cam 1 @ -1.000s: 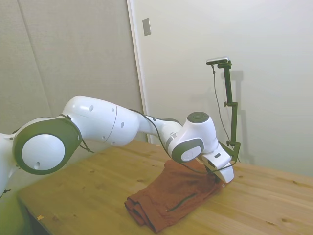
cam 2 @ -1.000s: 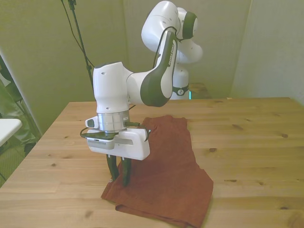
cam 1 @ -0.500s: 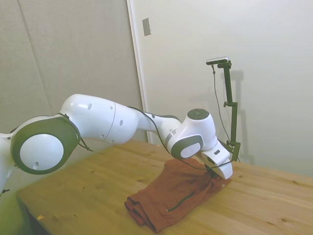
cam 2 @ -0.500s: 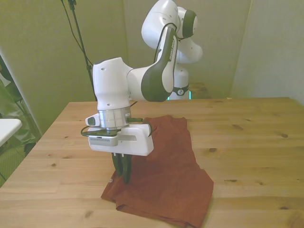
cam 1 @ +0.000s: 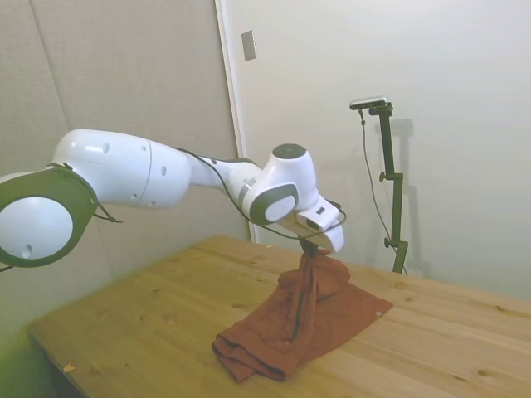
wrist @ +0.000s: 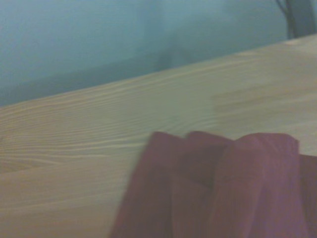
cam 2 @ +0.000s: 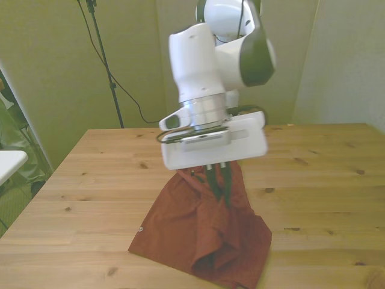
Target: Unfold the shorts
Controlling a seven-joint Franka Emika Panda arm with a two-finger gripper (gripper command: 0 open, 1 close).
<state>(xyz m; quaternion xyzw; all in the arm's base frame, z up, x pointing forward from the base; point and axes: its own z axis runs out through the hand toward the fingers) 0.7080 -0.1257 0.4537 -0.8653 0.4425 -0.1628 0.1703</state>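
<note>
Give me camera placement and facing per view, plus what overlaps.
Side view: stands off one side of the table, looking across it; the arm enters from the picture's left, gripper pinching the shorts up.
Front view: across the table, facing the robot; wrist and gripper fill the middle, fingers shut on the fabric.
Wrist view: on the wrist, close and blurred; shows bunched shorts and tabletop, no robot parts.
Side and front views share the gripper and lifted shorts.

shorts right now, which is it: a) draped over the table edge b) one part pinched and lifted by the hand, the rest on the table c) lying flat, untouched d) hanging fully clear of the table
b: the hand is shut on a peak of the shorts, whose lower folds rest on the table.
</note>
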